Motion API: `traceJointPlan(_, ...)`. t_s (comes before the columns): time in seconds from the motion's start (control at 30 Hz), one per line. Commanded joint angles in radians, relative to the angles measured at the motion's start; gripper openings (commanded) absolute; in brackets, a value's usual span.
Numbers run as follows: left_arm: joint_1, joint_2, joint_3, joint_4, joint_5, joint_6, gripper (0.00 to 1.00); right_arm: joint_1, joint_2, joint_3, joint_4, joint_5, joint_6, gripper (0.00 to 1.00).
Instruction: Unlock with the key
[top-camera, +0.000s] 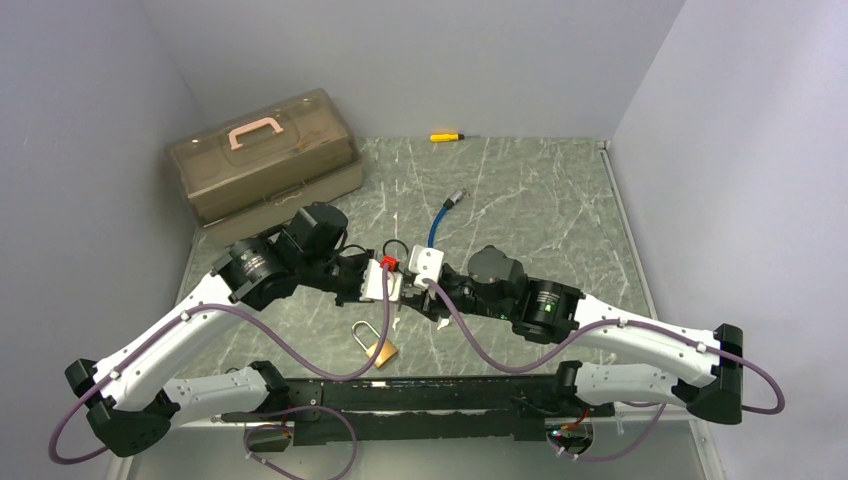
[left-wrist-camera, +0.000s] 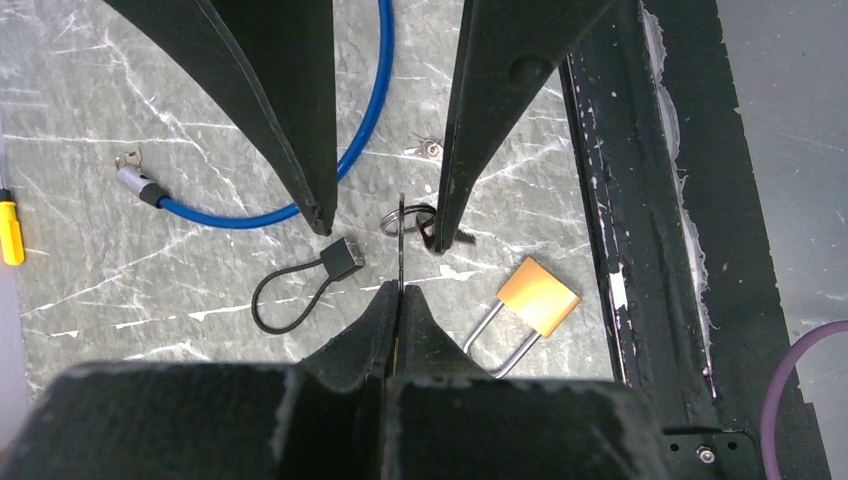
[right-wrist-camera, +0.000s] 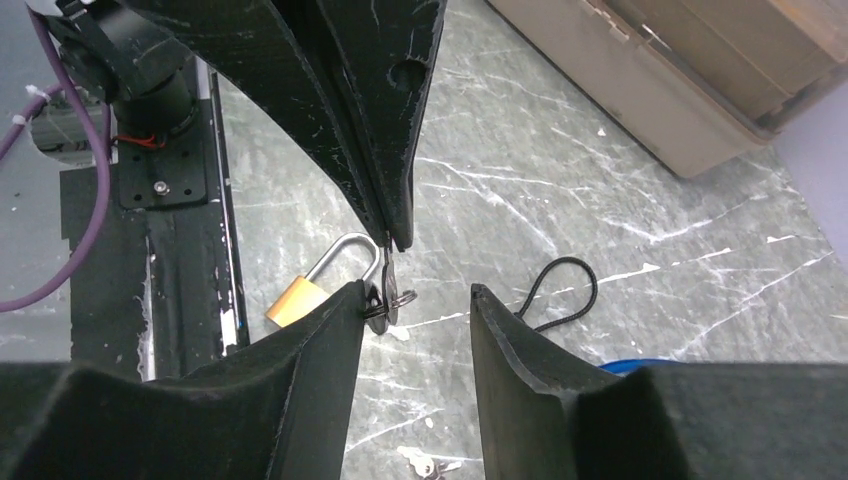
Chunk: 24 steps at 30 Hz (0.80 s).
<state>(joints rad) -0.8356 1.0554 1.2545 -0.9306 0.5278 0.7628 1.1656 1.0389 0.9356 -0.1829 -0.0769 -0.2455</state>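
The key (left-wrist-camera: 398, 250) is seen edge-on as a thin blade pinched in my shut left gripper (left-wrist-camera: 398, 288), its ring (left-wrist-camera: 410, 219) hanging at the far end. My right gripper (right-wrist-camera: 415, 292) stands open facing it. The key's head and ring (right-wrist-camera: 389, 293) lie against the tip of its left finger (right-wrist-camera: 340, 320), while the other finger (right-wrist-camera: 500, 330) is well apart. The brass padlock (top-camera: 382, 352) lies flat on the table below both grippers with its steel shackle (left-wrist-camera: 492, 343) shut. Its keyhole does not show.
A black cord loop with a tag (left-wrist-camera: 300, 285) lies beside the padlock. A blue cable (top-camera: 437, 225) and a small bunch of keys (left-wrist-camera: 428, 148) lie further out. A tan toolbox (top-camera: 265, 155) stands back left and a yellow screwdriver (top-camera: 445, 136) at the back wall. The black base rail (left-wrist-camera: 640, 250) runs close by.
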Motion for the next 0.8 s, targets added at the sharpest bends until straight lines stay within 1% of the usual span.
traceJointPlan(0.0,-0.008,-0.020,0.016,0.020,0.034,-0.012,0.00,-0.004,-0.046,-0.006,0.060,0.022,-0.008,0.46)
traceJointPlan(0.1,-0.007,-0.021,0.014,0.019,0.037,-0.012,0.00,-0.003,-0.054,-0.020,0.091,0.016,0.003,0.45)
traceJointPlan(0.2,-0.009,-0.021,0.014,0.018,0.035,-0.011,0.00,-0.003,-0.047,-0.018,0.102,0.001,0.008,0.41)
traceJointPlan(0.27,-0.008,-0.023,0.014,0.017,0.036,-0.010,0.00,-0.004,-0.037,-0.015,0.103,-0.009,0.006,0.36)
traceJointPlan(0.4,-0.011,-0.023,0.013,0.019,0.035,-0.010,0.00,-0.004,-0.010,-0.014,0.100,-0.020,0.002,0.23)
traceJointPlan(0.53,-0.010,-0.025,0.016,0.017,0.038,-0.012,0.00,-0.010,-0.004,-0.010,0.084,-0.026,0.001,0.01)
traceJointPlan(0.57,-0.010,-0.026,0.017,0.015,0.036,-0.011,0.00,-0.012,-0.001,-0.007,0.072,-0.025,0.002,0.00)
traceJointPlan(0.77,-0.011,-0.029,0.017,0.010,0.030,-0.003,0.00,-0.026,-0.003,0.014,-0.021,-0.020,-0.012,0.00)
